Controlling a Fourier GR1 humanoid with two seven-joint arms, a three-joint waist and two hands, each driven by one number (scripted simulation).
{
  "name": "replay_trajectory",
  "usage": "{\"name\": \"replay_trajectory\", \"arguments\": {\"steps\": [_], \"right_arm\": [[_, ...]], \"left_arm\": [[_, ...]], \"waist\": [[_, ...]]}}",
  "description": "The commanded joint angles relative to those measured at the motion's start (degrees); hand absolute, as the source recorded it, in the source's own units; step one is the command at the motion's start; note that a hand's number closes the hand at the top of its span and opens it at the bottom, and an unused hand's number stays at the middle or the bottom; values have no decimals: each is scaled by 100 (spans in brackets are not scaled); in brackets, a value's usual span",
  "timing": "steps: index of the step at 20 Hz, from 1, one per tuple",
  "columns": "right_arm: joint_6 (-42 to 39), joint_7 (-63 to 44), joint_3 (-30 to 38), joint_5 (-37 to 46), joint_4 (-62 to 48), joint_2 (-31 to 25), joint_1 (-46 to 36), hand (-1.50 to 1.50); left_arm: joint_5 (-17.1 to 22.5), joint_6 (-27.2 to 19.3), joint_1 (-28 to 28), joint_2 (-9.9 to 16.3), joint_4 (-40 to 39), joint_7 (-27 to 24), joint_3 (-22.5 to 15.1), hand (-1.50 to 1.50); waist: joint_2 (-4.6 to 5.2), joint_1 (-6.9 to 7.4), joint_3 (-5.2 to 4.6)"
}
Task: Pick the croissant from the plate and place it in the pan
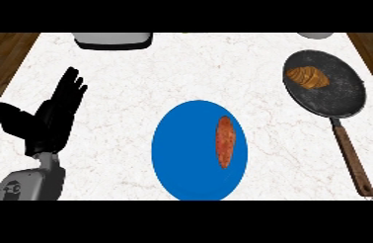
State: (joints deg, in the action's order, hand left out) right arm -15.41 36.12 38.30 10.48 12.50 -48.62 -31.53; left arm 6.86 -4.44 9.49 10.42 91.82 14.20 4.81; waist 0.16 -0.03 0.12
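A golden-brown croissant (307, 77) lies inside the dark round pan (342, 96) at the right of the counter, near the pan's upper left side. The pan's brown handle (353, 158) runs down toward the lower right. A blue plate (182, 153) sits in the middle of the counter with a long reddish-brown item (224, 141) lying on its right part. My left hand (55, 113) shows at the left, open with fingers straight and pointing up, well apart from the plate. My right hand is out of view.
A grey appliance (114, 39) stands at the counter's far edge, left of centre. A pale round object (316, 35) is cut off at the far right edge. Wooden floor shows beyond both side edges of the white marble counter (182, 69).
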Motion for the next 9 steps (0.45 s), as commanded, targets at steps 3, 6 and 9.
{"name": "replay_trajectory", "arguments": {"steps": [3, 6, 9], "right_arm": [[-749, 537, 38, -306, 172, -237, 827, -150], [-532, 722, 1, -312, 104, -228, 884, -150], [-510, 584, -87, -387, 220, -202, 924, -150]], "left_arm": [[99, 139, -33, 75, 152, 151, 91, 0], [-132, -7, 284, -118, -291, -118, -32, 0], [-223, -105, -302, -184, 401, 62, -134, 0]], "waist": [[-11, 13, -6], [10, 39, -1], [-7, 61, -3]]}}
